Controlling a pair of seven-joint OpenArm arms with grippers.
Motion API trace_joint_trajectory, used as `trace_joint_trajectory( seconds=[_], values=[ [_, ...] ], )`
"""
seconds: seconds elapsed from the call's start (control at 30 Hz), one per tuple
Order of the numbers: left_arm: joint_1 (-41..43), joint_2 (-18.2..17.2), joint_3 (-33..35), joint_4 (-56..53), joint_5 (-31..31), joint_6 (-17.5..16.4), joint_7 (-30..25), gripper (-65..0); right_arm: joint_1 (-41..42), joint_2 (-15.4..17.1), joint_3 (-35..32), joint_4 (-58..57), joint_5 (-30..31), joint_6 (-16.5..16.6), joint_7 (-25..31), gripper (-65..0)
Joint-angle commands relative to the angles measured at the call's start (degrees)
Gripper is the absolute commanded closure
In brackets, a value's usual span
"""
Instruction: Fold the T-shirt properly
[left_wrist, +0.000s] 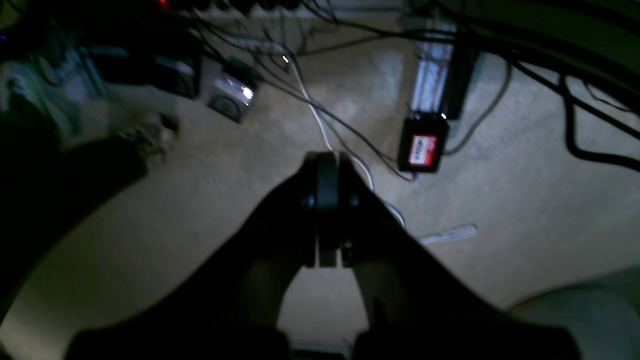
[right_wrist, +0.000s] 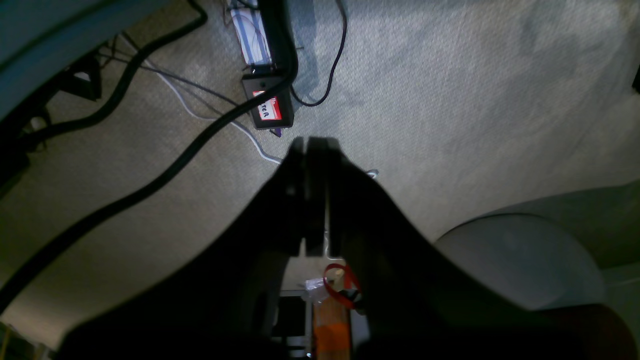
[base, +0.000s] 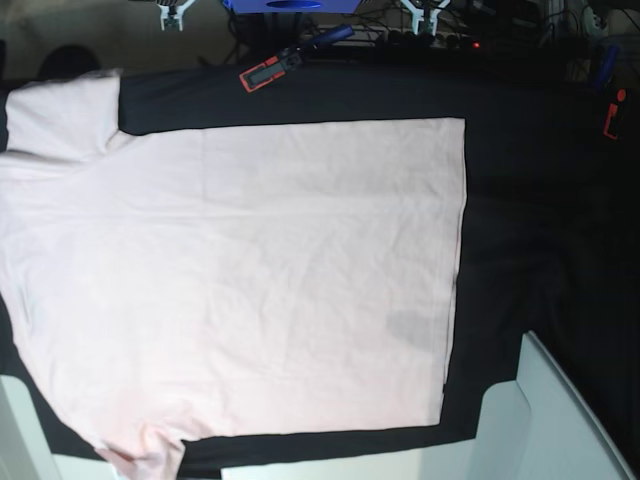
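Below my right fingers, a small black box (right_wrist: 268, 109) lies on the carpet. It has a red and white sticker (right_wrist: 270, 108). I can read the black letters "TER" at the end of a word written on its white part. The start of the word is hidden by a thick black cable (right_wrist: 150, 185).

From my left side I see the same black box (left_wrist: 423, 145) with its red and white sticker (left_wrist: 423, 149). The writing there is too blurry to read.

On the worktop I find no words I can read.
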Motion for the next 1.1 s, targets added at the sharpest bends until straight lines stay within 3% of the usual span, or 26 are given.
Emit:
trace_joint_trajectory(
  seconds=[0.0, 0.2, 0.57, 0.8, 0.97, 1.07],
  values=[
    [1.9, -0.2, 0.0, 2.4, 0.0, 0.3, -0.1, 0.0, -1.2, 0.0, -0.1, 0.0, 0.0, -0.1, -0.9, 0.0],
    [9.4, -0.2, 0.0, 14.3, 0.0, 0.3, -0.1, 0.0, -4.9, 1.8, 0.5, 5.0, 0.4, -0.1, -3.3, 0.0],
    [22.2, -6.4, 0.0, 34.6, -0.1, 0.3, -0.1, 0.0, -29.4, 1.8, 1.6, 42.9, 0.4, -0.2, -3.5, 0.0],
    [31.1, -6.5, -0.1, 53.3, -0.1, 0.3, -0.1, 0.0, -38.5, 2.1, 3.9, 61.6, 0.4, -0.4, -3.5, 0.0],
    [35.2, -6.5, -0.1, 63.9, -0.1, 0.3, -0.1, 0.0, -42.8, 1.6, 11.9, 73.2, 0.4, -0.4, -3.7, 0.0],
    [37.0, -6.5, -0.6, 69.3, -0.2, 0.4, 0.3, 0.0, -43.2, 1.6, 15.6, 79.4, 0.4, -0.4, -8.6, 0.0]
  ],
)
